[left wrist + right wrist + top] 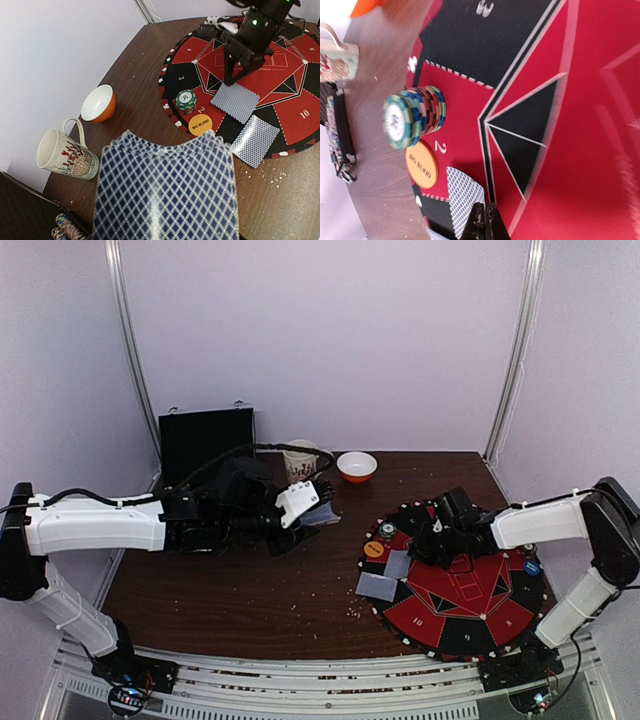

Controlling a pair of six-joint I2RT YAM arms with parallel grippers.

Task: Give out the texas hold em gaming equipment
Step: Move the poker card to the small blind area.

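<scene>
Brown wooden worktop (pixel 250 590), and on its right side lies the round red-and-black mat (pixel 470 615). Over at centre-left of the overhead view, the left end effector (pixel 318 504) is clamped on the deck (pixel 165 195), blue-diamond backs up, off the wood. Now the right end effector (pixel 485 222): tips pressed fully together, low over the mat, just beside a face-down card (pixel 462 197). A second card (pixel 255 140) lies alongside. The chip stack (pixel 415 117) and orange disc (pixel 422 164) sit at the mat's left edge.

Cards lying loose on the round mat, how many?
2: first card lies next to the right gripper, near the chip stack; second card lies beside it at the mat rim. Arm may hide more.
</scene>
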